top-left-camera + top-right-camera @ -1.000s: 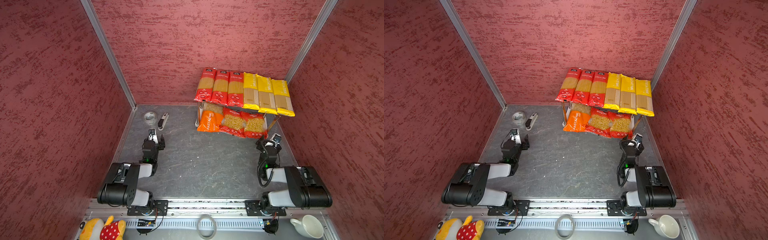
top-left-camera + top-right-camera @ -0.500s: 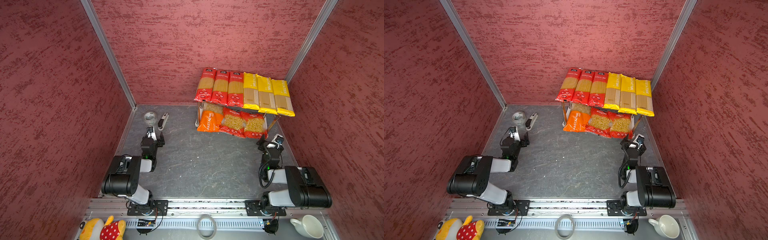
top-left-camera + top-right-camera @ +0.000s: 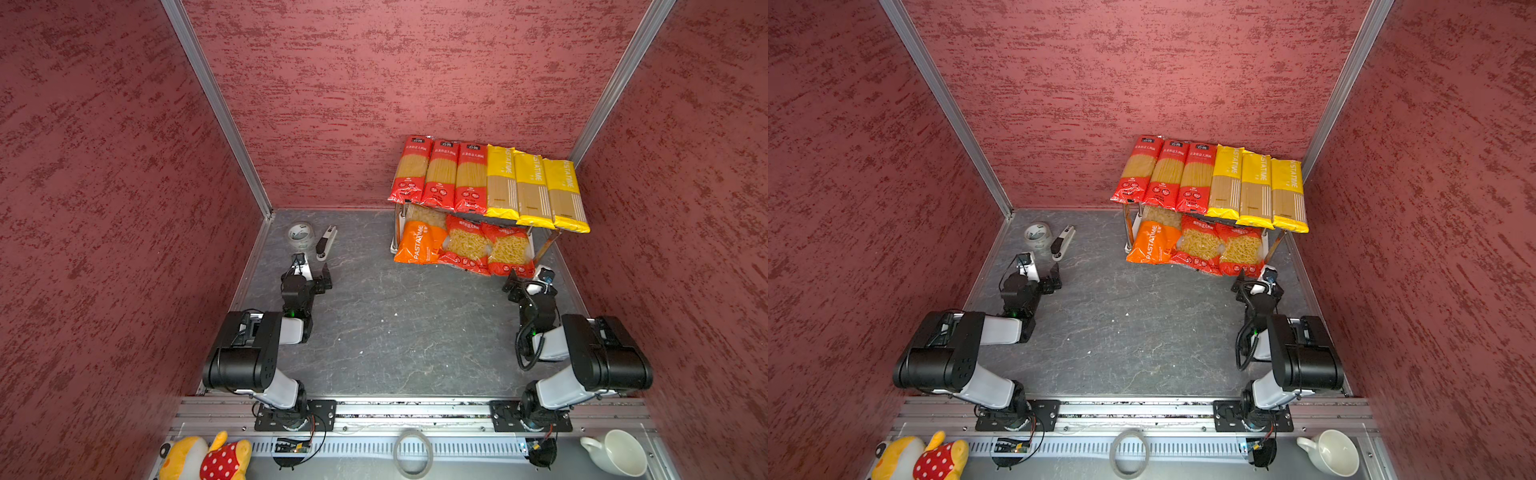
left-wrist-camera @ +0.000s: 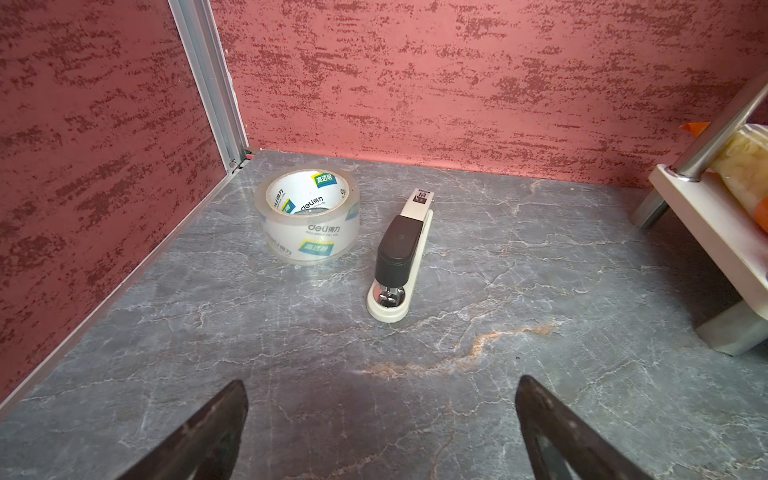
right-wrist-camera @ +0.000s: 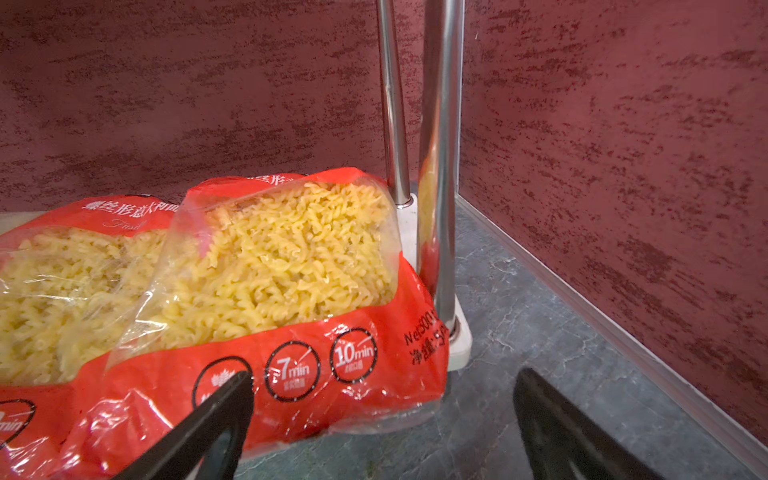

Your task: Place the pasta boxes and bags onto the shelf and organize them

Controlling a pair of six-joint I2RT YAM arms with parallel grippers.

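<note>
Far right on the grey marbled tabletop (image 3: pixel 395 332), close to the back wall, stands the small white two-tier rack with shiny metal posts (image 3: pixel 393 248), and in both top views I count all nine packs on it. Three long red spaghetti packs (image 3: pixel 440 176) lie side by side on the left of the upper tier. Three long yellow PASTATIME spaghetti packs (image 3: pixel 532 189) lie hard against them on the right, and the near ends of all six overhang the front edge. On the lower tier I see an orange PASTATIME bag (image 3: pixel 417 245) at the left, then two wide red bags of short spiral pasta (image 3: pixel 467 249), all sticking out past the tier's front.

My right gripper (image 3: pixel 528 279) sits low just in front of the rightmost red bag (image 5: pixel 291 257), jaws spread wide with nothing in them. In the right wrist view one fingertip (image 5: pixel 232 395) overlaps that bag's lower edge; I cannot tell whether it touches.

My left gripper (image 3: pixel 314 275) is low over the table on the left side, well apart from the rack. Its jaws are also spread wide and empty, with bare tabletop between them in the left wrist view. Beyond it, near the back left corner, a clear roll of packing tape (image 4: pixel 311 237) rests hole-up, with a black-and-white stapler (image 4: pixel 401 249) just beside it, not touching.
</note>
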